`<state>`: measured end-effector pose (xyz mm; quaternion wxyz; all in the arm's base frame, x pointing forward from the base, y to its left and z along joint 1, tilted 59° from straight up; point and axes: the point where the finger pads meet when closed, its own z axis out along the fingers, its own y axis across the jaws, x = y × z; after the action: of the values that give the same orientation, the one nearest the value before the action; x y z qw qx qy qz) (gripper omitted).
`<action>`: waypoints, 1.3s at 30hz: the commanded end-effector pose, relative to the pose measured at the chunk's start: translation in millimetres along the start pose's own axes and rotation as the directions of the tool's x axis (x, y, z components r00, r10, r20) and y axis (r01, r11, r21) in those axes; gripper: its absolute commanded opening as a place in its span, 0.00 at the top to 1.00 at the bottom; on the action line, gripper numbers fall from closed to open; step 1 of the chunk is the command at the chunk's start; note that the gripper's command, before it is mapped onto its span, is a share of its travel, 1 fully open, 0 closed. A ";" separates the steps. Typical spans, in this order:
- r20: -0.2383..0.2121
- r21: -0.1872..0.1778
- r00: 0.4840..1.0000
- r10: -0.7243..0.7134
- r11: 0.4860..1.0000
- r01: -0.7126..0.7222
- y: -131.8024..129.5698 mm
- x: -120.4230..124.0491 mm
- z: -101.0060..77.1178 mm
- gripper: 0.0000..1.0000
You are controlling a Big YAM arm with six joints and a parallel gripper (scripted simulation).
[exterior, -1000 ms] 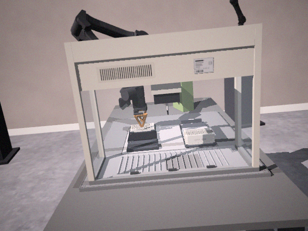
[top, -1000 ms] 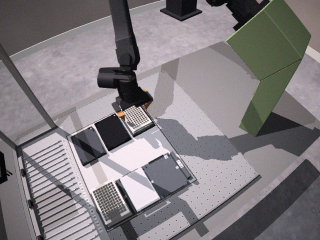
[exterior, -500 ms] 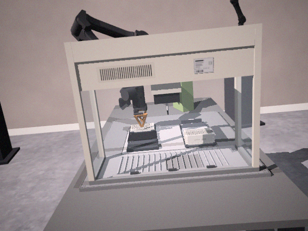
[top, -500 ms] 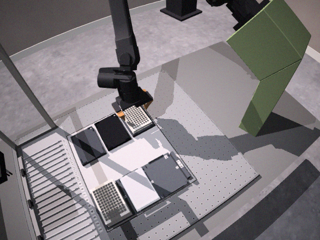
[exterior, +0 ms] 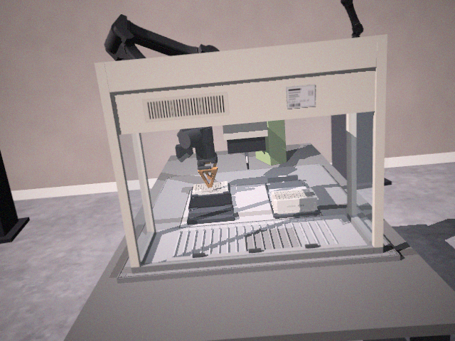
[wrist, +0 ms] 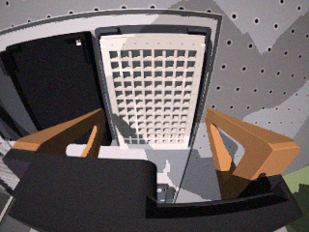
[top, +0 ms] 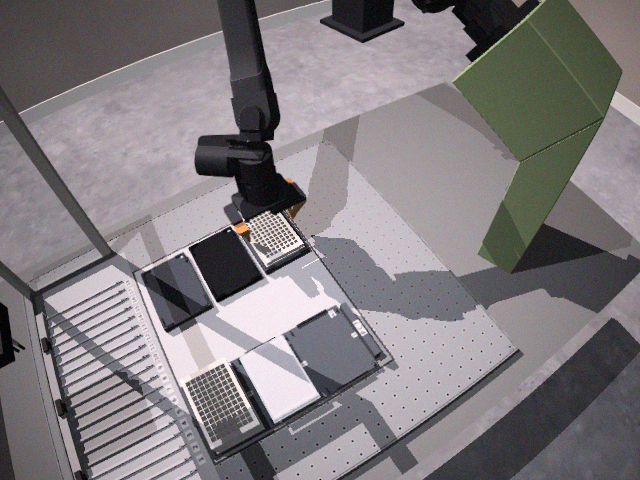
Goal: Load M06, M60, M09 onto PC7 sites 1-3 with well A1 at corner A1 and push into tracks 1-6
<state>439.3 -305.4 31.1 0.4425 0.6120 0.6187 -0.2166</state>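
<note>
The hand [top: 268,219] is held fully spread and empty over the near end of a white 96-well plate [top: 275,237], its orange fingers set outside the plate's long sides, apparently so that it can be gripped across its width. The plate sits in a dark nest at the robot's end of a row of three by the counter's [top: 439,361] left edge; from that place it is judged to be M06. The carrier [top: 338,351] lies well apart, toward the right edge, with two plates on it and one site bare.

Three plates [top: 273,236], one carrier [top: 379,351]
</note>
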 end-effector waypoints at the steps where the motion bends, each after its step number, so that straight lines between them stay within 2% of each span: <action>1: 0.010 -0.034 1.000 -0.003 0.999 0.003 17.0 -7.1 -11.1 0.00; 39: 0.009 -0.035 1.000 -0.004 0.999 0.004 18.7 -6.5 -12.0 0.00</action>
<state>441.9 -306.5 33.6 0.4434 0.6120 0.6181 -0.2163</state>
